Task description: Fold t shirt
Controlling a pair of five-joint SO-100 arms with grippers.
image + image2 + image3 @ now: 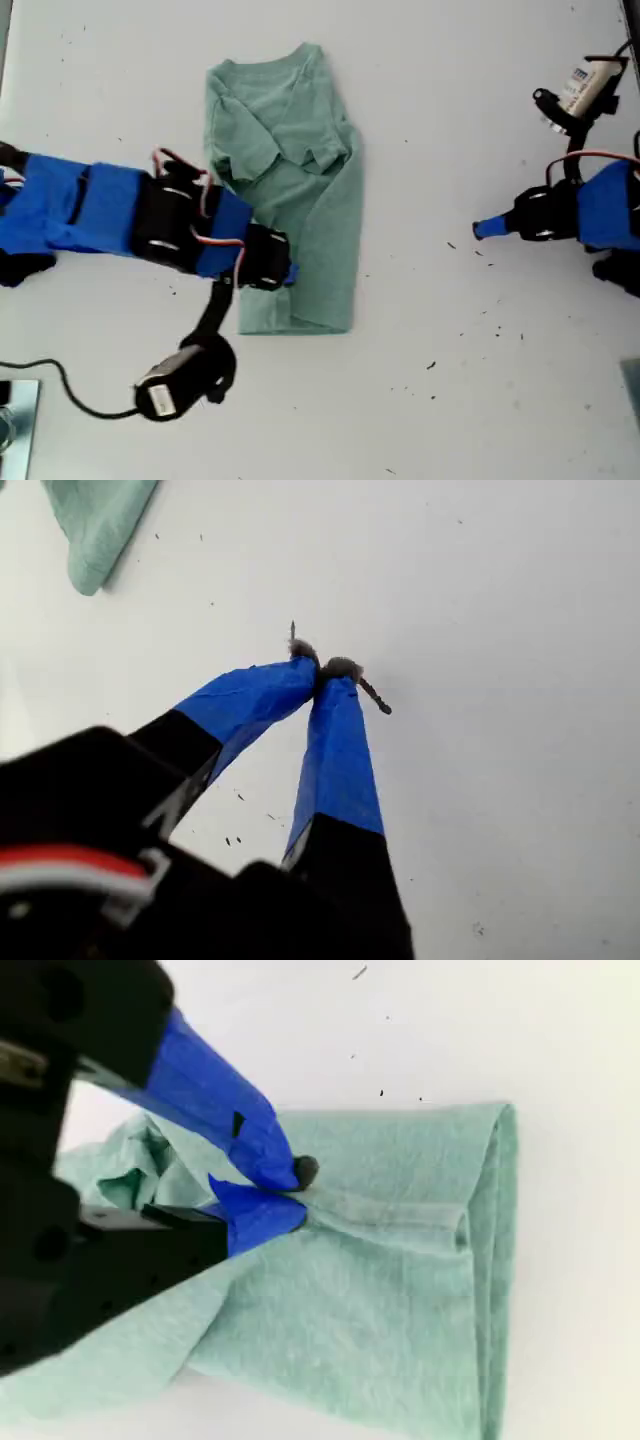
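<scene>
The t shirt (300,190) lies on the white counter (480,400) a little toward the exterior view's left of centre, folded lengthwise into a tall narrow strip. Its neck end sits toward 12 o'clock in that view and its hem toward 6 o'clock. Near the upper half the cloth is bunched, with a sleeve folded over onto the body; the lower half lies flatter, its hem edge straight.

The second hand (290,1192) comes in from 9 o'clock in the exterior view on a blue-taped arm, and meets the shirt's long edge at about the strip's lower third (285,270). In the second wrist view its two blue-taped fingers are pinched together on a fold of the green cloth, which puckers into small creases around the tips. It is clamped on the t shirt.

The first hand (322,668) sits well apart from the shirt, at about 3 o'clock in the exterior view (480,229), its tip pointing toward the cloth across bare counter. In the first wrist view its blue-taped fingers meet at the tips with nothing between them, over the white surface. A corner of the green cloth shows far off in that view.

Small dark specks (432,366) dot the counter toward 5 o'clock in the exterior view.
</scene>
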